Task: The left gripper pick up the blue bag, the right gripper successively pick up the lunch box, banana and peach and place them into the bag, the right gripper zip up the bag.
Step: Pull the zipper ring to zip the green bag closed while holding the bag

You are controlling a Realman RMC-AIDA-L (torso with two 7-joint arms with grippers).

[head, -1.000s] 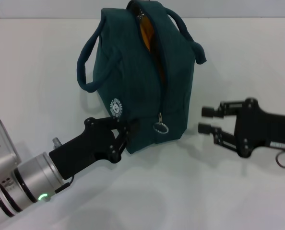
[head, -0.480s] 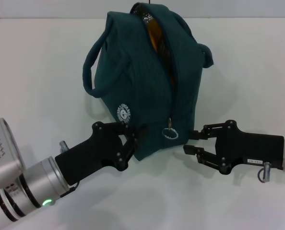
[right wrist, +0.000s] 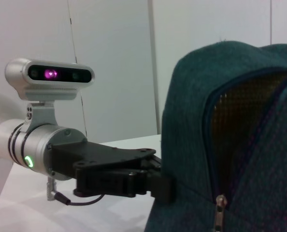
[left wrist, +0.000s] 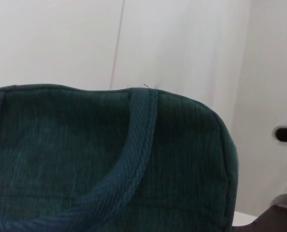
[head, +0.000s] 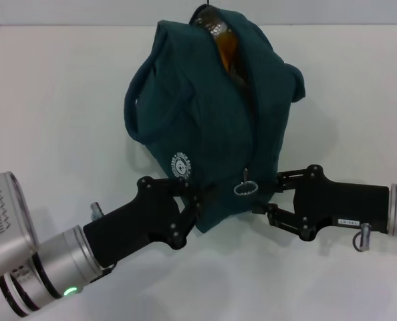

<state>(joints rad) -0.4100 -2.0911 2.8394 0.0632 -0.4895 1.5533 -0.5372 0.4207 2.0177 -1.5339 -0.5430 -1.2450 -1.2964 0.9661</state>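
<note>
The blue-green bag [head: 212, 120] stands on the white table, its zip partly open with orange-yellow showing inside [head: 225, 39]. My left gripper [head: 195, 199] is shut on the bag's lower corner and holds it. My right gripper [head: 269, 195] is open, its fingers against the bag's lower right edge, just beside the zip's ring pull [head: 244, 188]. The right wrist view shows the bag [right wrist: 192, 121], the zip pull [right wrist: 220, 203] and the left gripper [right wrist: 153, 181]. The left wrist view shows the bag's side [left wrist: 61, 145] and a handle [left wrist: 136, 140]. Lunch box, banana and peach are not visible.
The white table [head: 51, 100] spreads around the bag. The bag's two handles droop at its left [head: 135, 110] and right [head: 295, 83]. The left arm's wrist camera [right wrist: 49, 75] shows in the right wrist view.
The left gripper has moved the bag to the right and nearer to me. The right gripper has moved left, from apart from the bag to against its lower edge by the ring pull.
</note>
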